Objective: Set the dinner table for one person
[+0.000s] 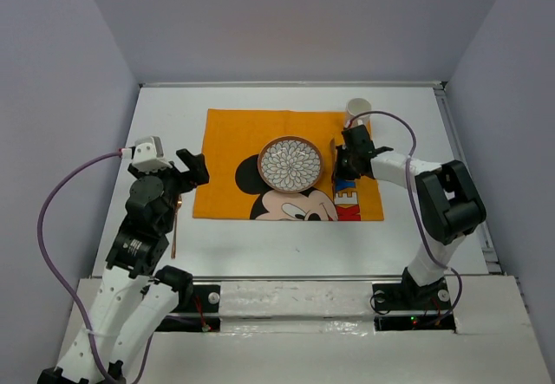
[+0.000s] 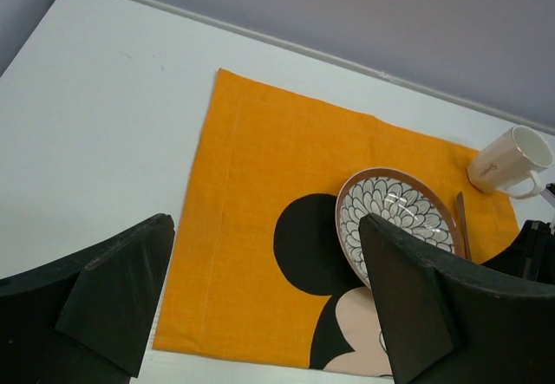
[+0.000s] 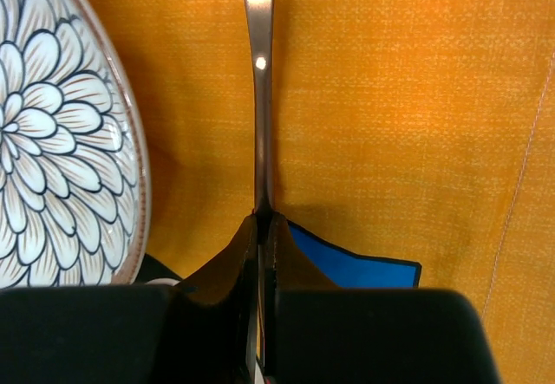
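Dinner table (image 1: pixel 260 250) white between lavender-grey walls (image 1: pixel 52 98); left jaws spread; right jaws tight on utensil handle (image 3: pixel 258 98)

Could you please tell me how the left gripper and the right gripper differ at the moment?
The left gripper has its jaws wide open and holds nothing; the right gripper is shut on a slim metal utensil. The left gripper hangs by the left edge of the mat; the right gripper is over the mat, just right of the plate. Both are black with two fingers.
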`<move>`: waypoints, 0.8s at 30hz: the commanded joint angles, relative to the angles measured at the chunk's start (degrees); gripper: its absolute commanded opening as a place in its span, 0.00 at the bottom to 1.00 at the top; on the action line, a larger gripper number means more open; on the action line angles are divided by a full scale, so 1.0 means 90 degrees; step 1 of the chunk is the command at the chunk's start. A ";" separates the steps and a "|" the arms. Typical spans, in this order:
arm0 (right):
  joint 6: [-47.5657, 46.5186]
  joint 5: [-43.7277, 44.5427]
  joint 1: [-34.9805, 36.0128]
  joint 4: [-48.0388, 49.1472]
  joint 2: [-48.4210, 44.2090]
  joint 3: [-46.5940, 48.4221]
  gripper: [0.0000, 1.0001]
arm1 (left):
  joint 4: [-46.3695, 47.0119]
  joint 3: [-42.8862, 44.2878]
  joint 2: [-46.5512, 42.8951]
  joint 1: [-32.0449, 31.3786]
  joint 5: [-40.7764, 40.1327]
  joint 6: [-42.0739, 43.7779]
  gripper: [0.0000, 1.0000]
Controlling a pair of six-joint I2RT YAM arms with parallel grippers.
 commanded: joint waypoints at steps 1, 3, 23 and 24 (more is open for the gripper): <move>0.0001 0.0180 -0.0040 0.0165 0.0129 0.0239 0.00 | -0.0339 0.0410 0.0331 0.0023 0.0039 -0.0163 0.99; 0.0050 0.0170 -0.0040 0.0155 0.0207 0.0239 0.11 | -0.0622 0.0479 0.0409 0.0023 0.0049 -0.0221 0.99; 0.0186 -0.0728 -0.0040 0.0603 -0.2370 -0.0873 1.00 | -0.3881 0.1807 0.2098 0.0999 0.1135 -0.0758 0.99; 0.0235 -0.0893 -0.0040 0.0759 -0.2574 -0.0952 1.00 | -0.3981 0.1769 0.2196 0.1000 0.1095 -0.0836 0.99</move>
